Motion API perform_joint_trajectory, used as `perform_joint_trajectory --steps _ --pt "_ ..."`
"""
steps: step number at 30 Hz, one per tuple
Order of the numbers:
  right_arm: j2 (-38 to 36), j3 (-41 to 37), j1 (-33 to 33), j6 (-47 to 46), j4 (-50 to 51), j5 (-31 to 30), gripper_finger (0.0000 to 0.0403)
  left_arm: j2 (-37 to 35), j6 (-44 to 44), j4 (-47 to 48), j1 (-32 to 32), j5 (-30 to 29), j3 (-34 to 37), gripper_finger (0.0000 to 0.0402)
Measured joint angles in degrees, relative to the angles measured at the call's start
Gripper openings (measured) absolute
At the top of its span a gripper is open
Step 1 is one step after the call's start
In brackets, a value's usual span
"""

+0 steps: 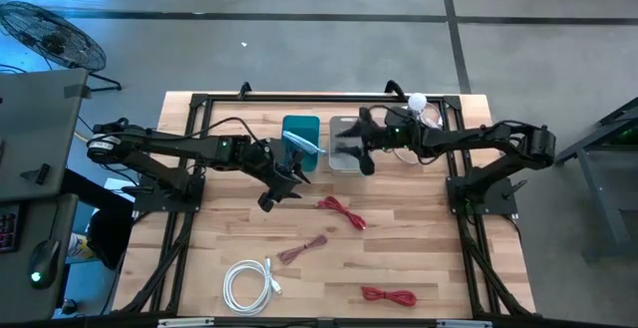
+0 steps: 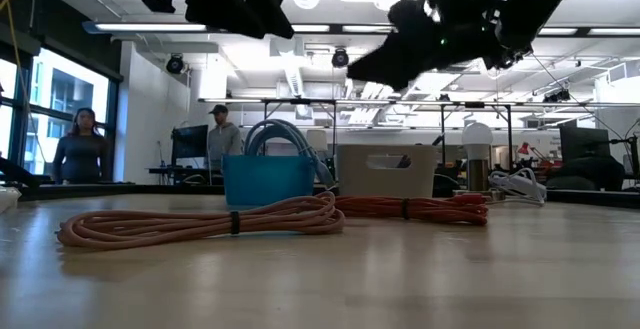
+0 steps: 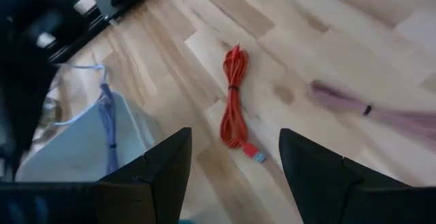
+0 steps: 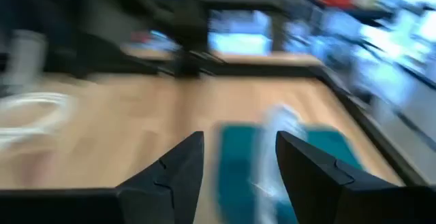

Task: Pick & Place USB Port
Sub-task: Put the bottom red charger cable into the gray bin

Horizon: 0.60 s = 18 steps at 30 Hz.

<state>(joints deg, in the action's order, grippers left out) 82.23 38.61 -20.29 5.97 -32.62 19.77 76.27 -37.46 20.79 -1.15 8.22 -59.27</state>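
Observation:
Several bundled USB cables lie flat on the wooden table: a red one (image 1: 342, 211) (image 3: 234, 101), a pink one (image 1: 304, 250), a white one (image 1: 249, 283) and a second red one (image 1: 389, 295). At the far middle stand a teal bin (image 1: 300, 141) holding a light blue cable (image 4: 276, 142) and a grey bin (image 1: 346, 147). My left gripper (image 1: 284, 186) (image 3: 235, 149) hovers open just near of the teal bin, above and left of the first red cable. My right gripper (image 1: 357, 151) (image 4: 238, 149) hangs open over the grey bin, with nothing between its fingers.
A white cable and a white bulb-shaped object (image 1: 419, 104) lie at the far right corner. A black frame (image 1: 329, 97) runs along the table's edges. Bare wood lies between the cables in the near half. People stand in the room beyond the table (image 2: 82, 144).

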Motion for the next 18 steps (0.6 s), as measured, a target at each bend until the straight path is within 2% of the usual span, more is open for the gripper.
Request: perform_joint_trajectory --steps 5,10,13,18 --pt "-5.57 0.0 4.05 0.28 -1.42 9.81 0.0175 0.02 -4.45 0.67 0.0 -1.04 0.0 0.0216" --pt "-15.66 0.0 9.03 0.4 3.21 12.57 0.0173 -0.02 -4.56 2.57 0.0 -0.94 0.0 0.0216" --pt "-21.95 0.03 12.28 1.5 9.54 11.11 0.0173 -1.25 -4.56 3.91 0.0 -0.38 0.02 0.0216" --pt "-29.33 0.04 18.33 4.52 23.07 -0.55 0.0173 -4.89 -4.32 5.11 -1.5 1.73 0.02 0.0216"
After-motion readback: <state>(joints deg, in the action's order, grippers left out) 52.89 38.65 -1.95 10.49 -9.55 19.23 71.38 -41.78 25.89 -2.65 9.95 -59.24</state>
